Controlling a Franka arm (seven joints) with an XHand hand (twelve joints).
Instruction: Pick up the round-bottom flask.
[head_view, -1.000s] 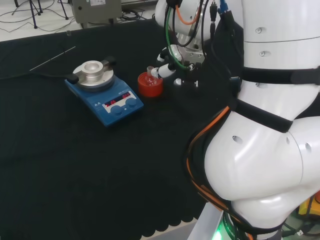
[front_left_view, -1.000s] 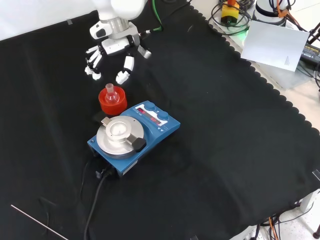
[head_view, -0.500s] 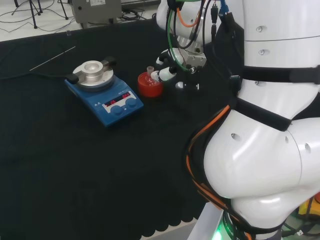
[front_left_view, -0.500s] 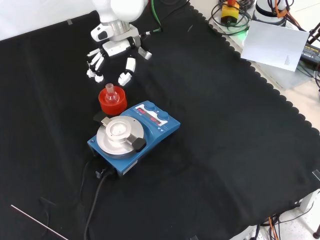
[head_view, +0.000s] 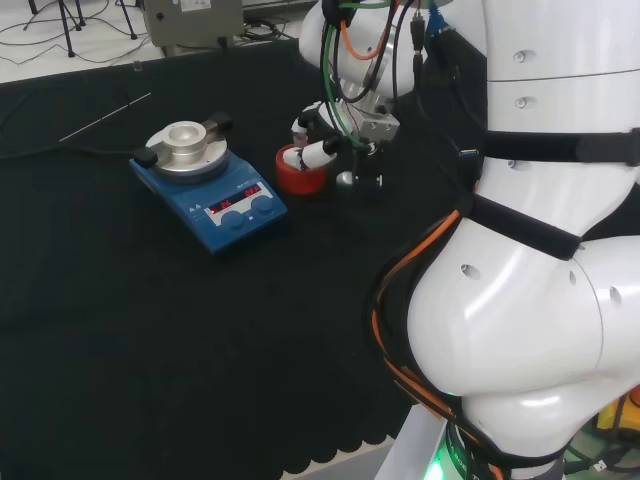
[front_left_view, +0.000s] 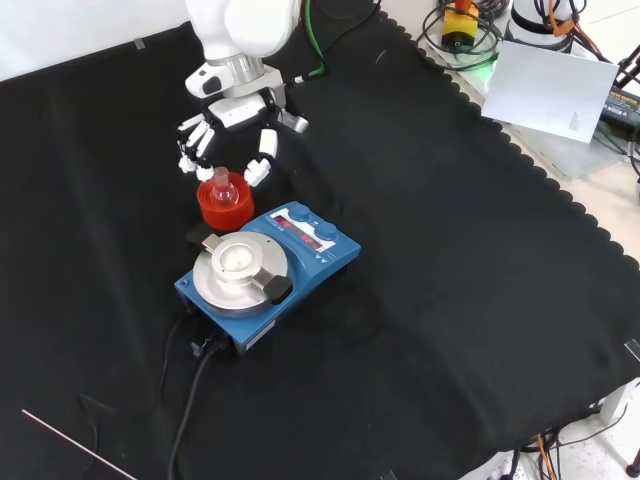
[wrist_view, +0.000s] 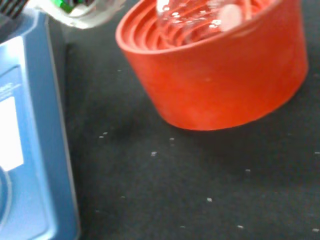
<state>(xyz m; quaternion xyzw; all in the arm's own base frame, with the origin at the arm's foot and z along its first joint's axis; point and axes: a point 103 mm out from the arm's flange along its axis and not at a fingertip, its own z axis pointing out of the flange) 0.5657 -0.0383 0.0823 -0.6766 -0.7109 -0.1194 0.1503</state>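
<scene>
- Round-bottom flask (front_left_view: 223, 186) of clear glass sits upright in a red ribbed stand (front_left_view: 224, 205) on the black cloth (front_left_view: 450, 300), in the far-left part of the cloth as the front view shows it, well in from every edge.
- Near edge, front view: a thin metal rod (front_left_view: 78, 449) lies near the near-left corner of the cloth.
- Farther in, a blue hotplate stirrer (front_left_view: 268, 273) with a round silver top stands just in front of the stand, nearly touching it; its black cable (front_left_view: 190, 400) trails toward the near edge.
- Wrist view: the red stand (wrist_view: 220, 70) is close, the flask's glass bulb (wrist_view: 195, 15) nests in its ribbed rings, and the blue stirrer body (wrist_view: 30, 150) sits just beside it.
- Just behind the flask, the hand (front_left_view: 232, 120) hangs from the white arm with its fingers (front_left_view: 262, 160) spread and lightly bent, tips on either side of the flask's neck; contact with the glass cannot be made out.
- Head view: the hand (head_view: 335, 135) is just right of the stand (head_view: 300, 172), a fingertip over its rim.
</scene>
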